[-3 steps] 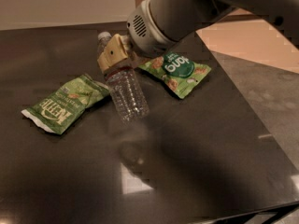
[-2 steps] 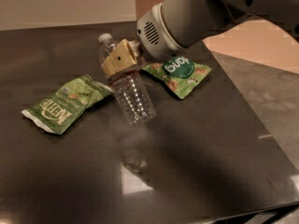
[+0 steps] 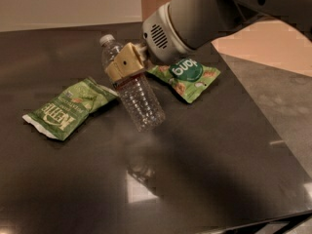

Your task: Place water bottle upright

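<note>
**Tilted bottle clamped in the gripper**

Gripper [image 3: 125, 68] at the end of the pale grey arm [image 3: 195, 13], tan fingers [image 3: 128, 61] closed tight across the upper part of the water bottle [image 3: 142, 104]. Held at a slant: white cap up toward the far left, clear ribbed base down toward the near right, apparently just off the dark table [image 3: 229, 174]. Left of the bottle, near its lower half: a green snack bag [image 3: 68, 108], lying flat. Right of the bottle, partly under the arm: a second green bag [image 3: 190, 78] marked "dang", also flat. Below the bottle: a faint reflection [image 3: 141, 172] in the tabletop.
</note>
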Robot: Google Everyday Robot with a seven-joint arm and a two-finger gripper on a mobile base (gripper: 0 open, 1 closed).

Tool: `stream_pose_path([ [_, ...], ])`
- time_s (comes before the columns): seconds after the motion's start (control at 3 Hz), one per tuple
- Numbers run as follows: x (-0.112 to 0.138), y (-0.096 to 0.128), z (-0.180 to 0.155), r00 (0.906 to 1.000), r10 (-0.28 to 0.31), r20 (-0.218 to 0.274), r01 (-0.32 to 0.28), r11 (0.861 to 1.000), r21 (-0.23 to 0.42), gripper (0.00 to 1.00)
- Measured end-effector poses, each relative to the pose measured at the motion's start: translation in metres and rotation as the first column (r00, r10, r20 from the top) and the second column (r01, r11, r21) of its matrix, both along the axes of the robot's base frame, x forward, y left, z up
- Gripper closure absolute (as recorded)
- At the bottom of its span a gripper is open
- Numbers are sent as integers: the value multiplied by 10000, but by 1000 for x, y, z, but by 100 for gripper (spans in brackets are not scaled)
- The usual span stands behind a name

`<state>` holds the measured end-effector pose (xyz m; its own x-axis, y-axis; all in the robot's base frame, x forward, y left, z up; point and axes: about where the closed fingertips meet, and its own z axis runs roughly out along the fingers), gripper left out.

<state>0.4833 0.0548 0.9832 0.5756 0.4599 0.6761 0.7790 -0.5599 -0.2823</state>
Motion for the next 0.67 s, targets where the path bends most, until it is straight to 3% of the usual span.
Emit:
stream_pose_path([
  [0.33, -5, 0, 3, 9988, 229, 443, -233, 9997, 107, 100],
  [0.67, -15, 0, 9, 9895, 650, 1289, -740, 9950, 664, 100],
])
